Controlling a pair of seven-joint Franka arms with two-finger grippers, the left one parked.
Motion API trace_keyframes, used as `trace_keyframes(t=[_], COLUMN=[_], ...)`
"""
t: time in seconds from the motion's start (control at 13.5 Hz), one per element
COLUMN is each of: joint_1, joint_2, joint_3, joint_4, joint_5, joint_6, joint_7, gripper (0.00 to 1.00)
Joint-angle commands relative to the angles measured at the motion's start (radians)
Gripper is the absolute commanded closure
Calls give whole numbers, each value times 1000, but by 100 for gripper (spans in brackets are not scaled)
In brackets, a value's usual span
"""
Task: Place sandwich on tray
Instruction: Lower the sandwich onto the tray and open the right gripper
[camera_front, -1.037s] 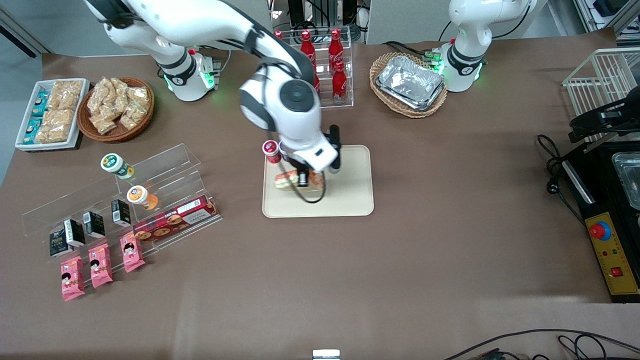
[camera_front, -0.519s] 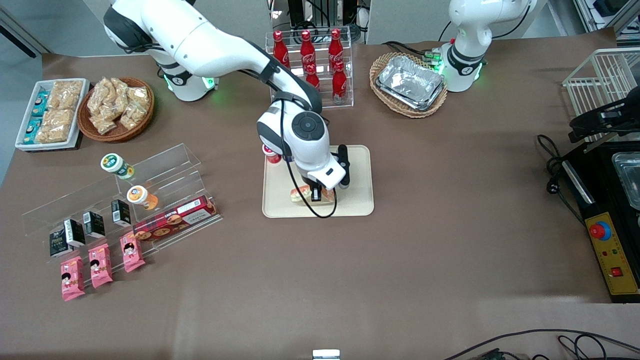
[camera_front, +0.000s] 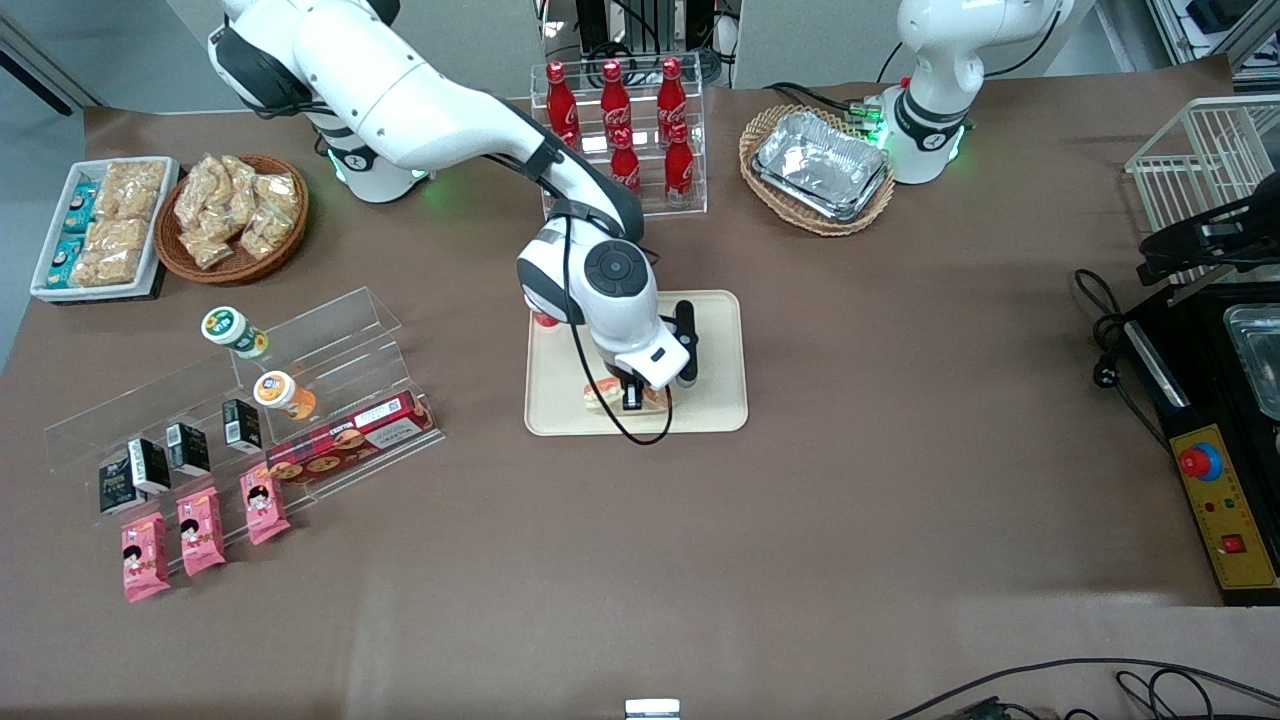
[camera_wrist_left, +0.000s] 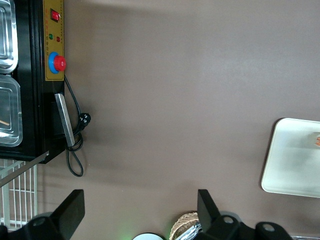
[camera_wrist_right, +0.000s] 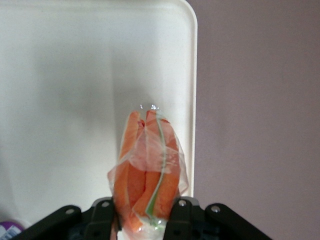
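Orange-layered in its clear wrap, the sandwich (camera_wrist_right: 147, 170) stays clamped between the fingers of the gripper (camera_front: 633, 397), its lower end hidden by them and most of it masked by the wrist from the front, now lower over the tray (camera_front: 715, 410) edge nearest the camera than half a second ago.

You see the sandwich (camera_wrist_right: 147, 170), a clear-wrapped wedge with orange, green and cream layers, clamped in the end effector (camera_front: 632, 398) over the cream-beige, low-rimmed tray (camera_front: 712, 400) mid-table, close to the tray's front-camera edge.
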Motion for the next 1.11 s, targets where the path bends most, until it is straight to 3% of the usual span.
trace_keyframes(t=[0.0,0.22,0.37,0.67,1.04], joint_1=[-3,-3,-5,-20,-102], joint_2=[22,25,19,-22,-182], joint_3=[-6,-7,-7,-4,-5], joint_4=[6,6,9,18,20], joint_5=[-26,-22,-10,-6,103], joint_6=[24,25,24,10,-134], joint_7=[40,50,54,166,166], gripper=[59,31,0,0,0])
